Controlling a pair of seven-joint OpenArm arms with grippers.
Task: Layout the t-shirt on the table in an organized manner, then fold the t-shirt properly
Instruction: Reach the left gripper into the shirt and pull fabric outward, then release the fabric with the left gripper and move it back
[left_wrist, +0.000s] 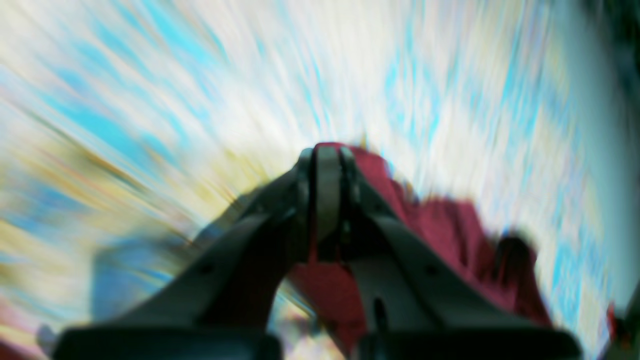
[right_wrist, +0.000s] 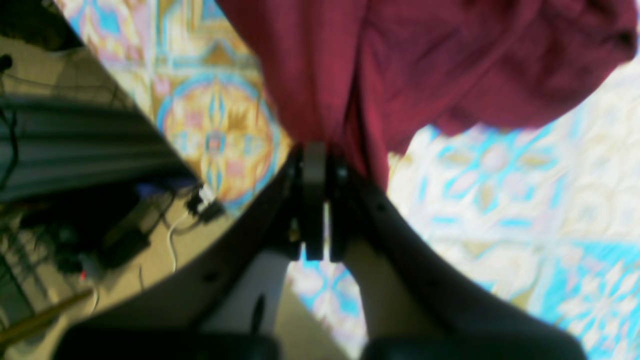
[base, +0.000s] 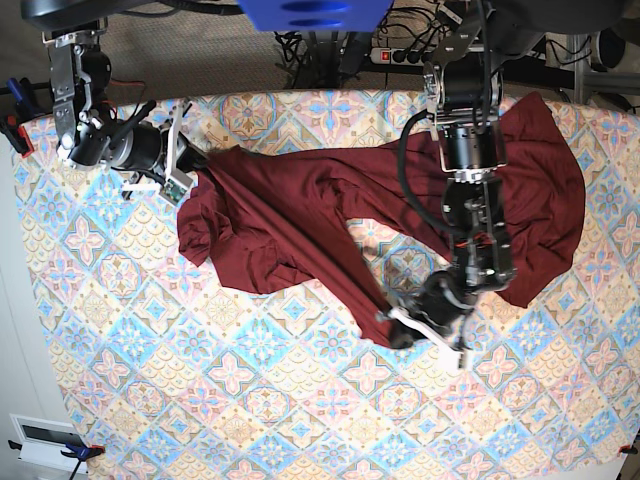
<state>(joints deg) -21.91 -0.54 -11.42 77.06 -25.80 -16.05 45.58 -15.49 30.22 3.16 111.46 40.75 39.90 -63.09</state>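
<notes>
The t-shirt (base: 300, 215) is pinched by the closed left gripper (base: 393, 330) and closed right gripper (base: 192, 172); it should be drawn taut between them, low over the table (base: 250, 400).

Tan floor (right_wrist: 45, 65) beside table edge; tangled cables (base: 320, 40); power strip (base: 400, 55).

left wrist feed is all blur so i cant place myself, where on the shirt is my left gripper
Observer: The left gripper is shut on the t-shirt at its lower front edge, mid-table.
Operator: and the right one
Observer: The right gripper is pinching the shirt's far end, near the table edge.
Operator: is the shirt flat
Observer: No, it's twisted between both arms, with a big bunch lying behind your left arm.
</notes>
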